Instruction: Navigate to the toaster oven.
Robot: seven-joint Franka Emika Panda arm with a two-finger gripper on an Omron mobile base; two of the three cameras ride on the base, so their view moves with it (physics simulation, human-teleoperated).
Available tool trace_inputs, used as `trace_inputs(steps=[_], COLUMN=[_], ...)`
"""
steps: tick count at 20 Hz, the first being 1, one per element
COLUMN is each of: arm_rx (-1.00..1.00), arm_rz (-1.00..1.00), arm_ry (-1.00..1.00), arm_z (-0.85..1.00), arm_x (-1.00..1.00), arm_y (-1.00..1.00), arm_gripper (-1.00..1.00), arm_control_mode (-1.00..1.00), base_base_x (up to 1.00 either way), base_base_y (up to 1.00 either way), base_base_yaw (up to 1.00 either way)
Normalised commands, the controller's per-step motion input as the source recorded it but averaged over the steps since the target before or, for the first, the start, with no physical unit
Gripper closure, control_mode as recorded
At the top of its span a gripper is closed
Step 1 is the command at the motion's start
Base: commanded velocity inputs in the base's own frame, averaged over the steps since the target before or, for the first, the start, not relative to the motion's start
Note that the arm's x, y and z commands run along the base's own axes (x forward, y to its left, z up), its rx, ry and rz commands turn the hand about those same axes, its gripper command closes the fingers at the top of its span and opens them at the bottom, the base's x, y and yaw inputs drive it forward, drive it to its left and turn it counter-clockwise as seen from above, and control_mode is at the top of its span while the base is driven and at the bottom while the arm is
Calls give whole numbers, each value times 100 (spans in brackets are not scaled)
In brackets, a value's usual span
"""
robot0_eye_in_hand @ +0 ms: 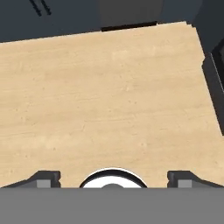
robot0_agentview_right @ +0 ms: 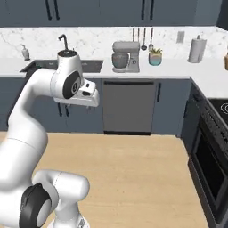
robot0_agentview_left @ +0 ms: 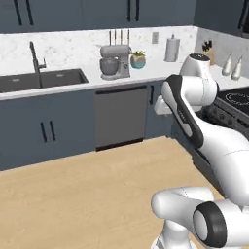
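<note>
1. The base faces a corner of the kitchen: stand mixer [robot0_agentview_right: 125, 56] on the white counter [robot0_agentview_right: 178, 71], dishwasher [robot0_agentview_right: 128, 107] below it, sink [robot0_agentview_left: 41, 80] off to the left, stove [robot0_agentview_right: 221, 107] on the right.
2. No toaster oven on this stretch of counter, so where it stands can't be told from here.
3. The gripper [robot0_eye_in_hand: 113, 177] hangs over the bare wood floor [robot0_eye_in_hand: 109, 96], fingertips spread wide, holding nothing.
4. Judgement: the drive is far from finished; the oven must first be found and approached.
</note>
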Motion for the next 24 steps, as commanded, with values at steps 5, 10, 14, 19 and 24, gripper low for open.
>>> trace_inputs(steps=[5, 10, 14, 19, 24], arm_rx=[0, 0, 0, 0, 0], arm_rz=[0, 0, 0, 0, 0], arm_ry=[0, 0, 0, 0, 0], arm_z=[0, 0, 0, 0, 0], arm_x=[0, 0, 0, 0, 0], arm_y=[0, 0, 0, 0, 0], arm_gripper=[-100, -100, -100, -100, -100], arm_control_mode=[100, 100, 100, 100, 100], base_base_x=[10, 40, 90, 100, 100], base_base_y=[72, 59, 13, 13, 68], base_base_yaw=[61, 55, 36, 18, 3])
